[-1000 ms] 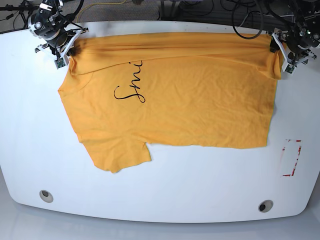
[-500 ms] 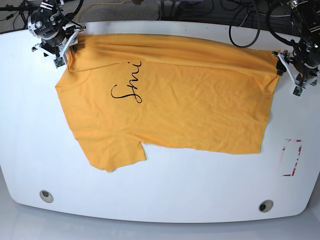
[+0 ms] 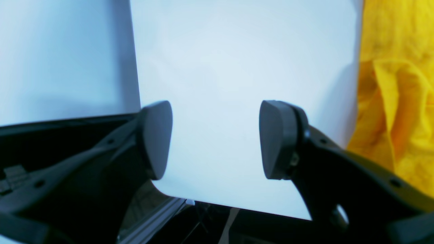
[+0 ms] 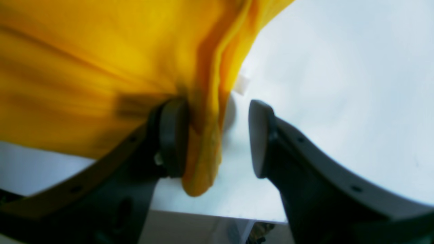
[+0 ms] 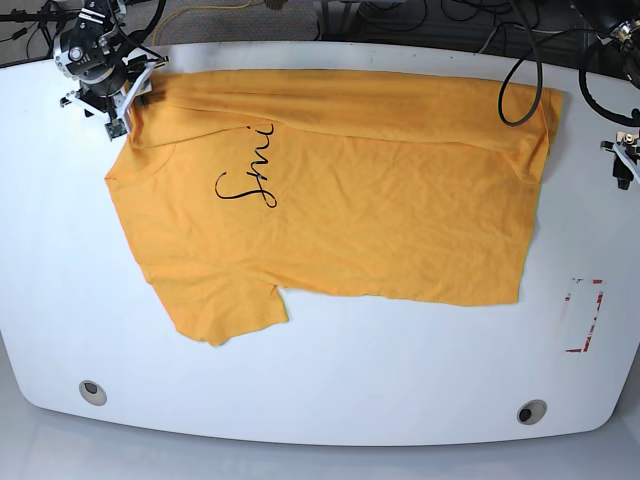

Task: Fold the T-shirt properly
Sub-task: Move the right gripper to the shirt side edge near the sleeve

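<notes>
The mustard T-shirt (image 5: 380, 200) lies flat on the white table (image 5: 400, 380), folded lengthwise, with part of the black script (image 5: 245, 180) showing. My right gripper (image 5: 128, 95) is at the shirt's far left corner. In the right wrist view this gripper (image 4: 217, 135) is open, and a bunch of shirt fabric (image 4: 203, 152) hangs against its left pad, near a small white label (image 4: 241, 84). My left gripper (image 5: 622, 165) is at the table's right edge, apart from the shirt. In its own view the left gripper (image 3: 215, 139) is open over bare table, with the shirt (image 3: 396, 84) to its right.
A red-outlined rectangle (image 5: 582, 315) is marked on the table at the right. Two round fittings (image 5: 92, 391) (image 5: 531, 411) sit near the front edge. Black cables (image 5: 520, 70) hang over the far right corner of the shirt.
The left gripper let go of the shirt's far right corner and moved right to the table edge. That corner now lies flat. The whole shirt shifted slightly left.
</notes>
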